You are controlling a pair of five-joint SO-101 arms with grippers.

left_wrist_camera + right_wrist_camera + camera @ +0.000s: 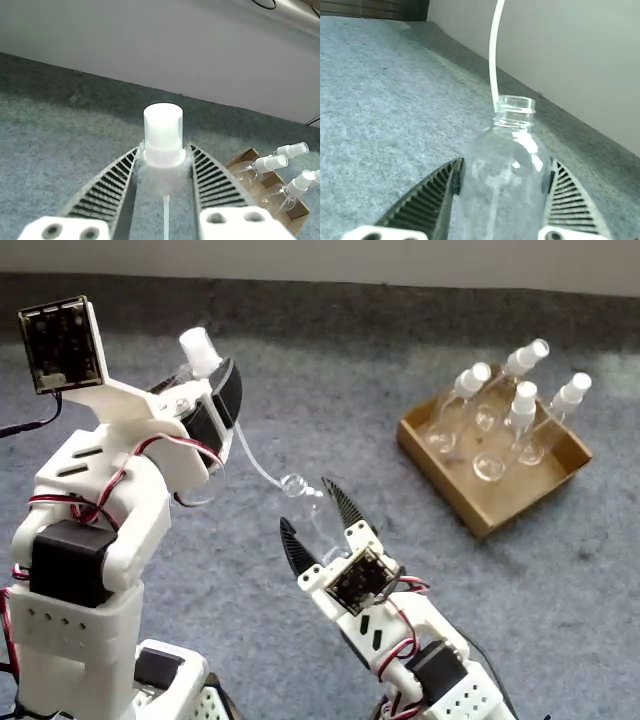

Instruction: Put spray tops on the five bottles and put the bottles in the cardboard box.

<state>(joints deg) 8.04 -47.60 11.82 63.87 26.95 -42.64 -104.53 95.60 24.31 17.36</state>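
spray top [200, 350] sat pinched at its collar in our left gripper [163, 150], jaws snug against it, raised so its dip tube [255, 465] slanted down toward the waiting mouth. our right gripper [305, 505] clasped the open bottle [507, 150] round its body, neck tilted, we judged, to meet the tube tip at its rim. four capped bottles [490, 425] stood in the cardboard box [535, 498], well apart.

No text, label or number I can read: none on the spray top [162, 131] pinched in my left gripper [164, 150], the bottle [512, 145] held in my right gripper [505, 164], or the cardboard box [440, 478].
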